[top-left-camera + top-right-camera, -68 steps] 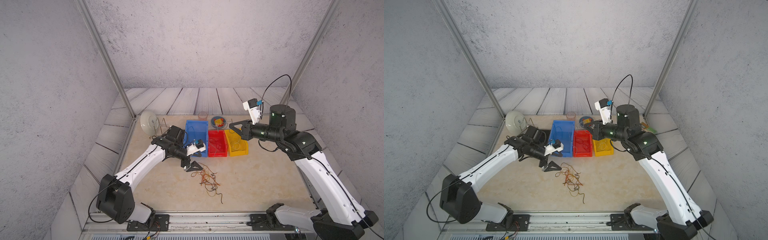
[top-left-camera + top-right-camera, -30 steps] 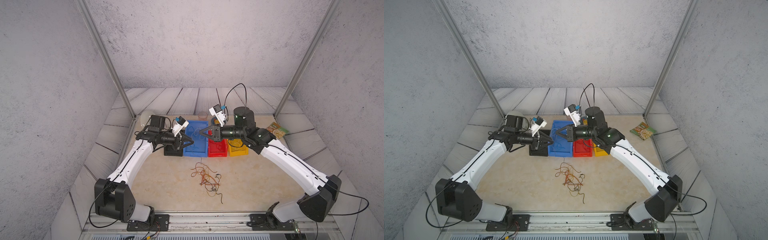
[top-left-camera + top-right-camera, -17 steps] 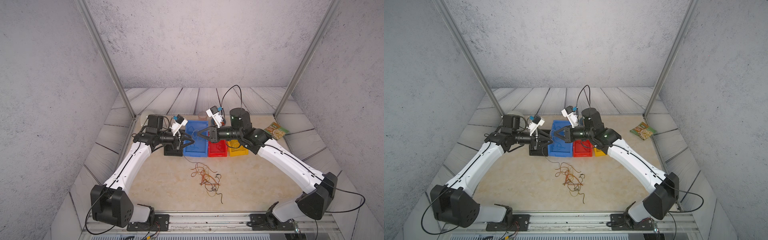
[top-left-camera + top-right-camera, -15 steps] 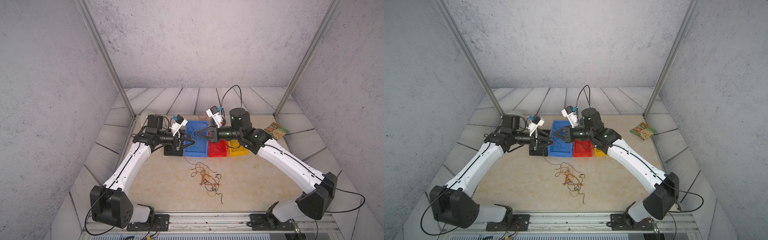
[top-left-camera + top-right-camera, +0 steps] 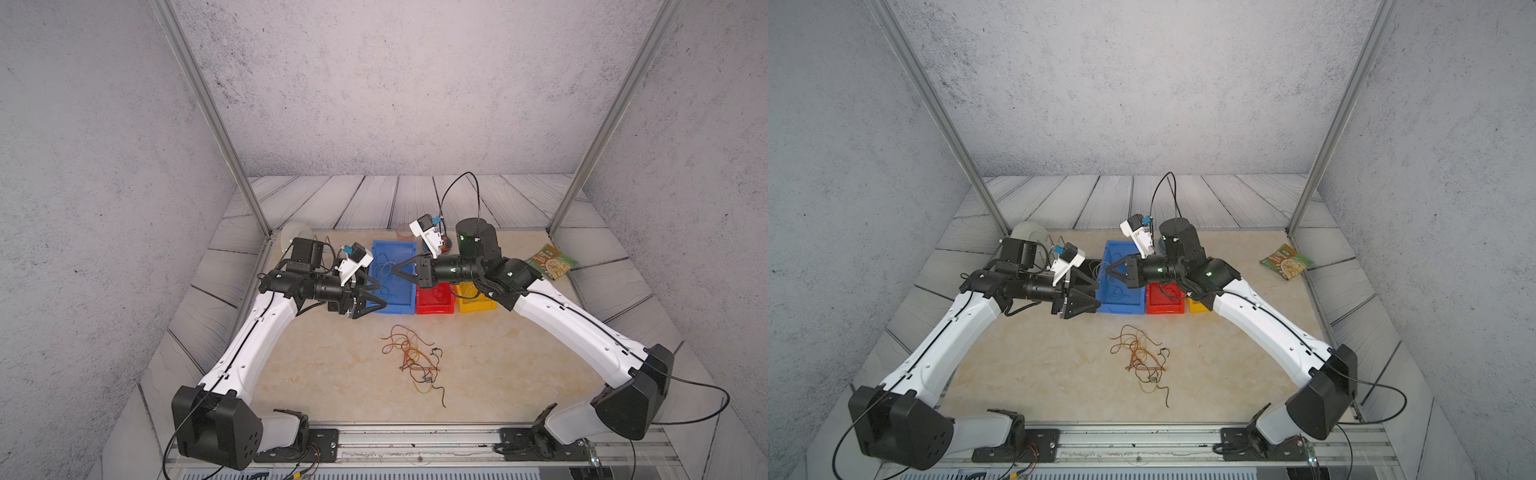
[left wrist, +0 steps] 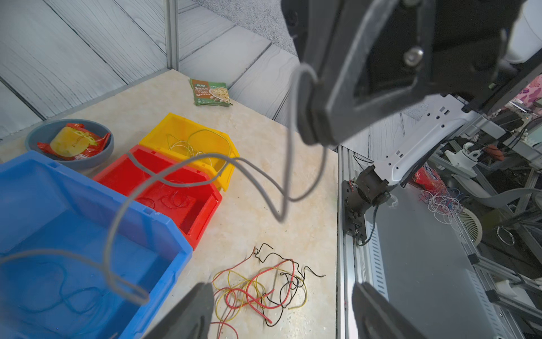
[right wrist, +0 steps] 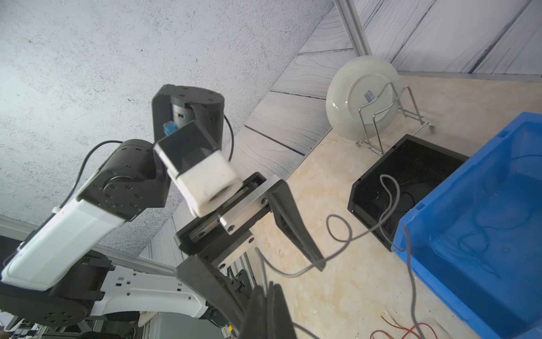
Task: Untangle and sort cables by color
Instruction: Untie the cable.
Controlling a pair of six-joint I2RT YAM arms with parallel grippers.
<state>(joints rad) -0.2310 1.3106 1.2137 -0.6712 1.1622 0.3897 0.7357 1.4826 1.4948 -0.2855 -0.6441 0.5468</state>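
Dangling from the closed right gripper (image 5: 395, 271), a thin greyish wire strand (image 6: 176, 173) trails over the blue plastic bin (image 5: 397, 309) at the centre of both top views; the left gripper (image 5: 381, 297), just beside it, has its jaws spread and holds nothing; that bin, the red plastic bin (image 5: 434, 309) and the yellow plastic bin (image 5: 478, 307) already hold a few strands; 1 tangle of red, yellow and black cables (image 5: 413, 357) lies below centre, well apart from them, so sorting looks partly done.

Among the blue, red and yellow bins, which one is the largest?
The blue bin: it is clearly wider and longer than the red bin and the yellow bin beside it.
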